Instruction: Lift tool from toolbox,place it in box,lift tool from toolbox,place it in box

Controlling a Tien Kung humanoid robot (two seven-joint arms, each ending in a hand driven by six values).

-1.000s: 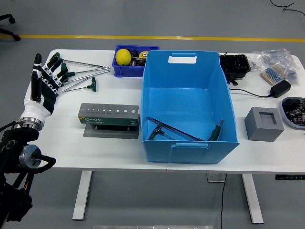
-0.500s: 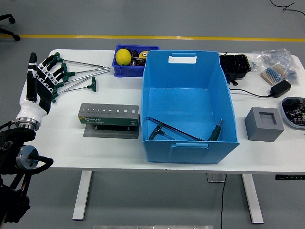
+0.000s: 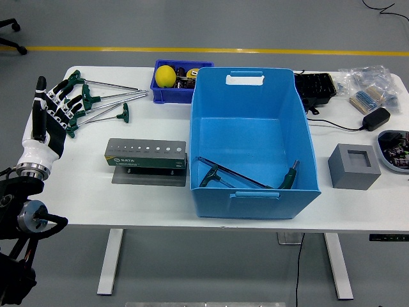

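— Left hand?
— The left hand sits at the table's left edge, fingers spread and straight, holding nothing, its tips just beside the green-handled tools lying in a fan.
— The tool stand?
— The grey stand is near the front, apart from the hand.
— And the box?
— The blue box stands mid-table. Two tools lie on its floor, by the near wall.

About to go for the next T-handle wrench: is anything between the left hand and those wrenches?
Nothing visible. The left hand sits open right beside the T-handle wrenches, at their green handle ends, with only bare table around them.
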